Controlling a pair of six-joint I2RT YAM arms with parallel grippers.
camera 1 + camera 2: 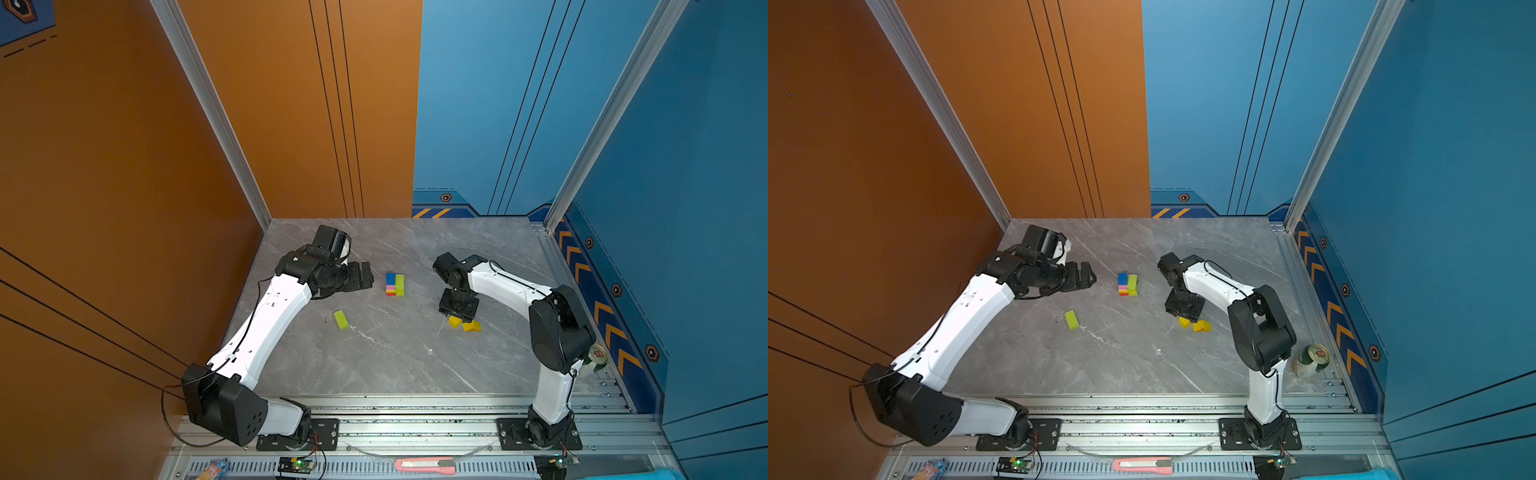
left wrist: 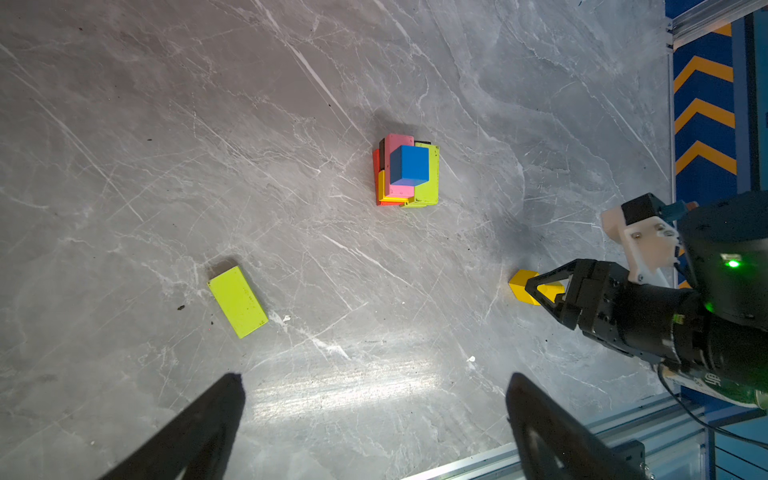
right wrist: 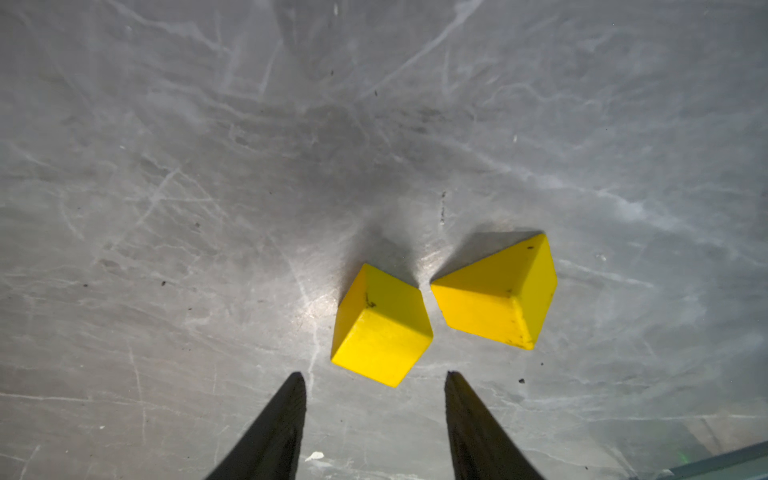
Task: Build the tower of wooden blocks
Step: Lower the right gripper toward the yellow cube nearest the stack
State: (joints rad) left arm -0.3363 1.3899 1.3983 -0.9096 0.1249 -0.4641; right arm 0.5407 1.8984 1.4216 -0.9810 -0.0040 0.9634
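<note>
The tower (image 1: 395,284) (image 1: 1127,284) stands mid-table: red, yellow and pink layers, a lime block alongside and a blue cube (image 2: 409,166) on top. A loose lime-green bar (image 1: 341,319) (image 2: 237,301) lies flat to its front left. A yellow cube (image 3: 380,326) (image 1: 455,321) and a yellow triangular prism (image 3: 498,295) (image 1: 472,326) lie side by side at the right. My right gripper (image 3: 374,376) (image 1: 457,309) points down just over the cube, open, nothing between its fingers. My left gripper (image 2: 374,378) (image 1: 366,276) hangs wide open left of the tower, holding nothing.
A green-and-white drinks can (image 1: 1312,359) stands near the right wall behind the right arm. A pink utility knife (image 1: 424,464) lies on the aluminium rail (image 1: 415,409) at the front. Orange and blue walls close in the marble table (image 1: 374,365).
</note>
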